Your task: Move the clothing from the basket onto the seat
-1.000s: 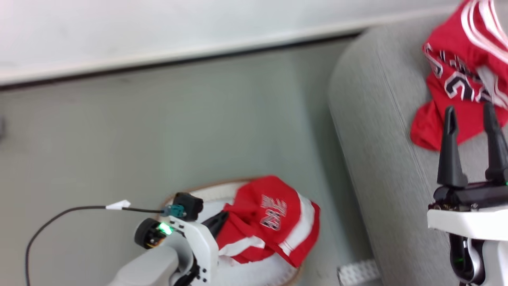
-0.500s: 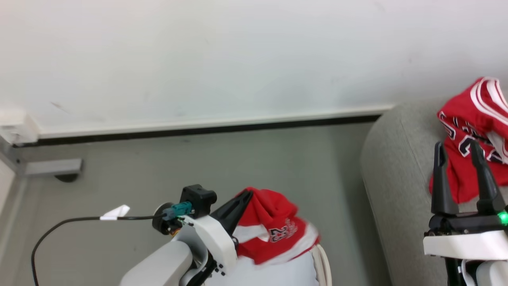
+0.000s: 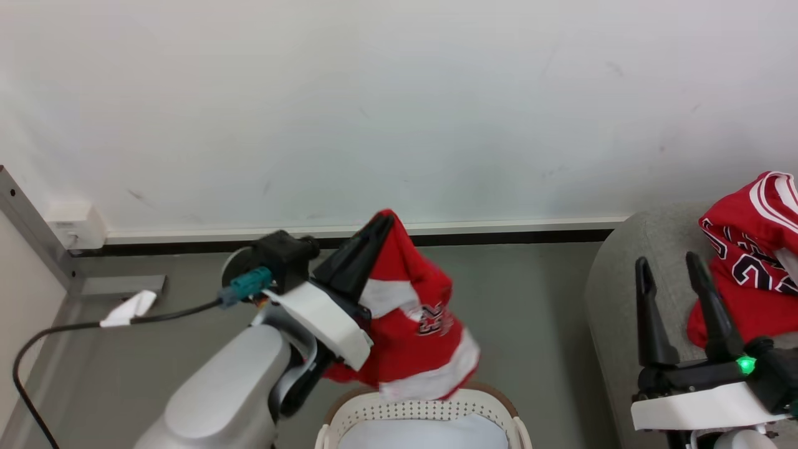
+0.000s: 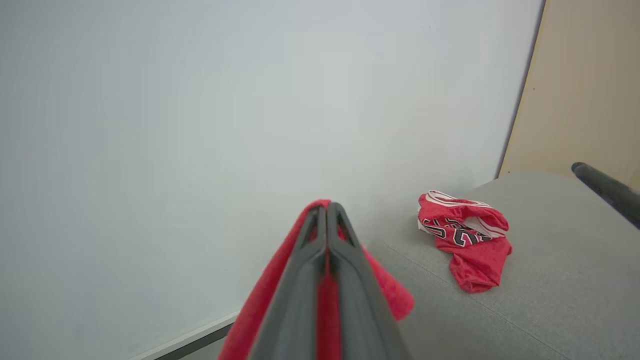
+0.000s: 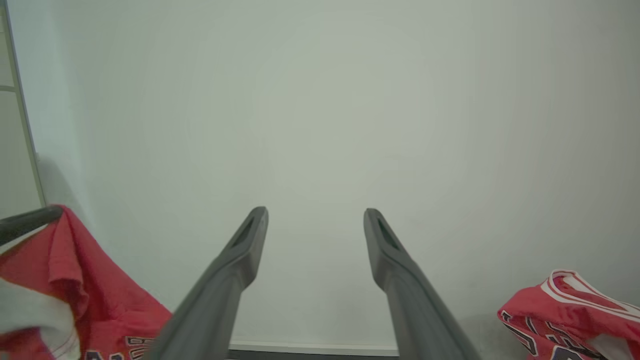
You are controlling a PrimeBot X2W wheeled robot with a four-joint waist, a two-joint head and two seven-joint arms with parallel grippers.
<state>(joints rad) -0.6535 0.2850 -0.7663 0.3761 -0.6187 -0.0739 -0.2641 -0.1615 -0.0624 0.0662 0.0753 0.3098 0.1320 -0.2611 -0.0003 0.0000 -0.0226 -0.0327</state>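
— Where is your load?
— Your left gripper [image 3: 381, 219] is pinched tight on a top fold of the red white-striped garment [image 3: 411, 337], fingers together with cloth between them. The rest hangs free above the basket [image 3: 424, 408], its lowest edge just over the rim.
— And your other arm?
— Your right gripper [image 3: 667, 262] is spread wide with nothing in it, by the grey seat [image 3: 614, 299], where the numbered jersey [image 3: 748, 268] lies crumpled.
— How will the cloth handle?
— Light, limp and a bit slick, I'd judge, so it will swing and drape. A pinch on a bunched fold suits it; carry it smoothly so it neither slips nor snags the rim
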